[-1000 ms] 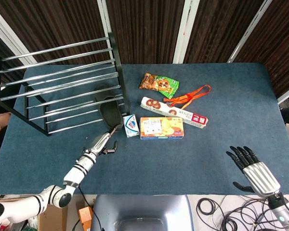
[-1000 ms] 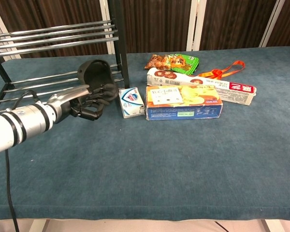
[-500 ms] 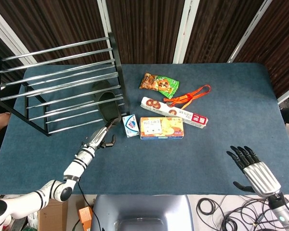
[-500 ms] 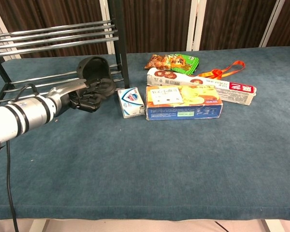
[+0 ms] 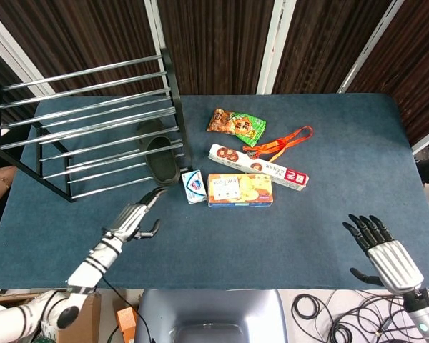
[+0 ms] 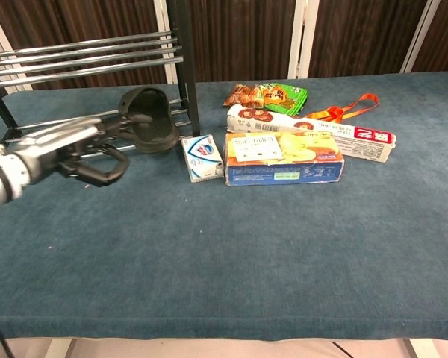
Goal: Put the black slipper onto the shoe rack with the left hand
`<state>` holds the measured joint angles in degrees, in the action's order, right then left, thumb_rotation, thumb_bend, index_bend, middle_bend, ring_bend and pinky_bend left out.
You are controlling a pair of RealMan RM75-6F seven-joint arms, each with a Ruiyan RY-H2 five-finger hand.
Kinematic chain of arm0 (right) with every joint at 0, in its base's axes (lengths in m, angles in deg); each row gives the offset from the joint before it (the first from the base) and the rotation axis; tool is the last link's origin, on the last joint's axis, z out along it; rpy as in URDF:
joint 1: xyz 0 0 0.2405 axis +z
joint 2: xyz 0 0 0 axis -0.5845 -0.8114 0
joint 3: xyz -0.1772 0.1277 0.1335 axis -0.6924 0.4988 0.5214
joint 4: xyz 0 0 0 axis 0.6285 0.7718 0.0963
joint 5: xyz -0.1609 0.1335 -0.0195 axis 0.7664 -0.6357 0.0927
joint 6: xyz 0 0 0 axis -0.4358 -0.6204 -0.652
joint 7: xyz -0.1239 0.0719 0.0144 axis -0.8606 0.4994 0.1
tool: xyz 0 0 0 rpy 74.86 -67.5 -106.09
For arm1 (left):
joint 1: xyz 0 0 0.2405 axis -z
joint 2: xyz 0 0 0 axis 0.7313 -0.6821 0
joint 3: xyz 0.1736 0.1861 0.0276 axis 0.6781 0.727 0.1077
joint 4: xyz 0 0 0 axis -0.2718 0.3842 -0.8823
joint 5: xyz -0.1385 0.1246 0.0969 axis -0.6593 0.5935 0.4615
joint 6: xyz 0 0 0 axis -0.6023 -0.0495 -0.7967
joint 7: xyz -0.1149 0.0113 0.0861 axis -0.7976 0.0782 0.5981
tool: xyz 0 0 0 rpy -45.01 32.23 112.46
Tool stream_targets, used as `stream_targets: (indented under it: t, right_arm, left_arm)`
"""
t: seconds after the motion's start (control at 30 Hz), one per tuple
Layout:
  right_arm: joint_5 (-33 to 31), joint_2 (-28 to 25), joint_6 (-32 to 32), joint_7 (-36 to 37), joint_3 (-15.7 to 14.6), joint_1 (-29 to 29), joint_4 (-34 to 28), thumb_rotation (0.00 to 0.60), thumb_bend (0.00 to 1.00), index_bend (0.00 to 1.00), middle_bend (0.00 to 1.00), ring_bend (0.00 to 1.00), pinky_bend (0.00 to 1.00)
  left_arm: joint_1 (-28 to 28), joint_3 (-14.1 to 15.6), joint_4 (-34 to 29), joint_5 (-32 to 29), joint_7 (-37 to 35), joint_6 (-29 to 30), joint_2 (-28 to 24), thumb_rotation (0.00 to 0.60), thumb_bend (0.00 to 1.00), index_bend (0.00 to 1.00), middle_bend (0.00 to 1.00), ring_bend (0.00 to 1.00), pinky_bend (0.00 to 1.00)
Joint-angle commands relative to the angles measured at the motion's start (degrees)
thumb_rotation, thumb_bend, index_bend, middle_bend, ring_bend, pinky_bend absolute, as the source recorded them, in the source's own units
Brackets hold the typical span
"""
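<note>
1. Across the whole scene runs the blue worktop (image 5: 329,143), which carries everything; its near-left and right parts lie bare, probably to give the arms room.
2. At the far-left corner stands the shoe rack (image 5: 93,114), a black frame with chrome bars in tiers. Its lower bars sit low over the cloth, so a shoe can be slid on from the front.
3. On those lower bars, beside the black upright post, lies the black slipper (image 5: 159,157). In the chest view it (image 6: 145,119) rests sole-down with the strap arching above, its front end at or just past the bars' edge. I judge it placed, though only just seated, so a nudge could tip it forward.
4. Near the front-left edge, the left hand (image 5: 132,218) sits apart from the slipper, holding nothing; in the chest view its (image 6: 78,149) fingers are loosely spread, some curled under. This suits a hand done with its load.
5. Low at the right edge, the right hand (image 5: 382,254) is idle with fingers splayed, well apart from everything, as the task does not call on it.
6. Mid-table clutter is grouped right of the rack: a long biscuit box (image 5: 257,166), a yellow cracker box (image 5: 239,190), a green snack bag (image 5: 236,125), an orange lanyard (image 5: 279,145) and a small white-and-blue carton (image 5: 194,186) nearest the slipper.
</note>
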<state>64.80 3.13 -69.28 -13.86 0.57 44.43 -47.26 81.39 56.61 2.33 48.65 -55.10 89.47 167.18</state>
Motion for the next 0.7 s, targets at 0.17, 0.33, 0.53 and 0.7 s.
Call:
stream_targets:
  t: [0.17, 0.33, 0.53, 0.7]
  right_arm:
    - [-5.6, 0.8, -1.6, -7.9, 2.6, -2.5, -4.0, 0.600, 0.11, 0.00, 0.00, 0.00, 0.00]
    - [-10.1, 3.4, -3.2, -14.7, 4.9, -4.4, -7.2, 0.600, 0.11, 0.00, 0.00, 0.00, 0.00]
    - [-9.9, 4.3, -3.8, -14.6, 5.3, -4.8, -6.3, 0.600, 0.11, 0.00, 0.00, 0.00, 0.00]
    - [-10.2, 3.7, -2.3, -13.9, 5.1, -4.6, -6.5, 0.600, 0.11, 0.00, 0.00, 0.00, 0.00]
  left_arm:
    - [-19.5, 11.7, -11.3, 5.8, 26.7, 24.4, -18.7, 0.600, 0.46, 0.00, 0.01, 0.00, 0.11]
    - [-27.5, 12.7, -6.7, 8.5, 28.1, 36.0, -14.7, 0.600, 0.45, 0.00, 0.00, 0.00, 0.05]
    - [-27.9, 13.9, -5.0, 13.2, 27.3, 35.5, -15.5, 0.600, 0.46, 0.00, 0.00, 0.00, 0.04]
    - [-28.2, 12.9, -4.6, 14.7, 27.9, 36.2, -14.7, 0.600, 0.45, 0.00, 0.00, 0.00, 0.04]
